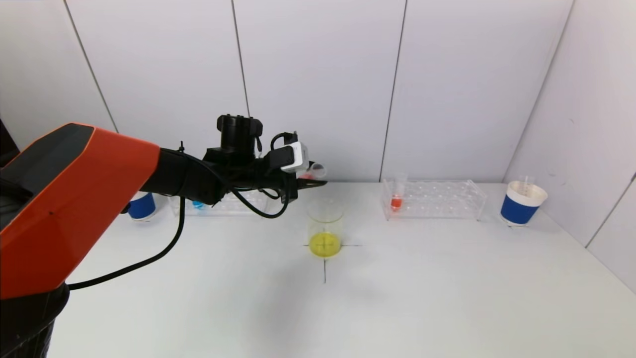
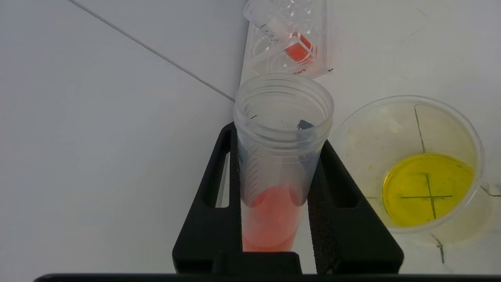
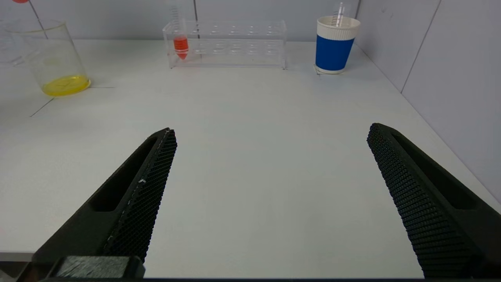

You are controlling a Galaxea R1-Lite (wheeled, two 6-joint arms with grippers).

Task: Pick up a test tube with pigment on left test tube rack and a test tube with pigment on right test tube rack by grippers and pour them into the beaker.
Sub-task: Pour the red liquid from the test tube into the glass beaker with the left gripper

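Note:
My left gripper point(image 1: 318, 183) hangs just above and behind the beaker point(image 1: 325, 228), shut on a test tube point(image 1: 314, 171) with orange-red pigment that lies nearly level, its mouth pointing right. In the left wrist view the tube point(image 2: 280, 156) sits between the black fingers, pigment at its closed end, and the beaker point(image 2: 364, 129) with yellow liquid stands beside it. The left rack point(image 1: 238, 203) holds a blue tube point(image 1: 198, 204). The right rack point(image 1: 437, 199) holds a red tube point(image 1: 396, 199). My right gripper point(image 3: 272, 131) stands open and empty well above the table, facing that rack point(image 3: 235, 43).
A blue paper cup point(image 1: 141, 206) stands left of the left rack, and another point(image 1: 522, 204) right of the right rack with an empty tube in it. White walls close the back and the right side. A black cross on the table marks the beaker's spot.

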